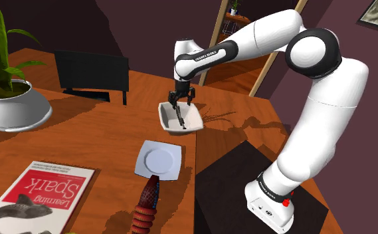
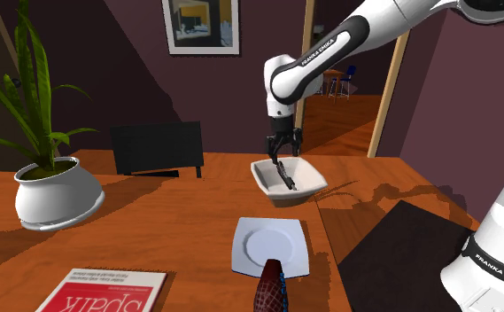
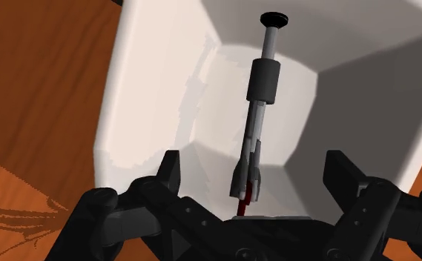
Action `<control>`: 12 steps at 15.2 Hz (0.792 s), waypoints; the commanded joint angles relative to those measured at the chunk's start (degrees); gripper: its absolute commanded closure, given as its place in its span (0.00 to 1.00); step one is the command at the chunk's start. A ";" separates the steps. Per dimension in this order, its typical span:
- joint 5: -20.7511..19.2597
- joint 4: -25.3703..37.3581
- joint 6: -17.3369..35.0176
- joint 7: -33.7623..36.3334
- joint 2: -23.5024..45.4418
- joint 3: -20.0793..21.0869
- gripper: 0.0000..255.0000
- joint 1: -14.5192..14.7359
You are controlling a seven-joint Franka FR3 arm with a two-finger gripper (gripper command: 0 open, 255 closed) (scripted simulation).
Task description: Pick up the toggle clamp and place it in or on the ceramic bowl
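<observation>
The toggle clamp, a slim grey and black rod with a red end, lies inside the white square bowl. My gripper hangs just above the bowl, open. Its fingers stand wide apart on either side of the clamp's red end and do not touch it. In the shoulder view the gripper points down over the bowl, where the clamp rests. The second exterior view shows the same gripper, clamp and bowl.
On the wooden table, a white square plate sits nearer the front. A red and dark ridged object, a red book, a potted plant and a black panel are also there. The black stand is at lower right.
</observation>
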 commanded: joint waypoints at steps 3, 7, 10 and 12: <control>0.81 3.01 -5.13 -0.56 -2.12 0.33 0.00 -0.07; 0.98 4.05 -6.55 -0.67 -2.53 0.39 0.00 -0.06; 0.98 4.05 -6.55 -0.67 -2.53 0.39 0.00 -0.06; 0.98 4.05 -6.55 -0.67 -2.52 0.39 0.00 -0.06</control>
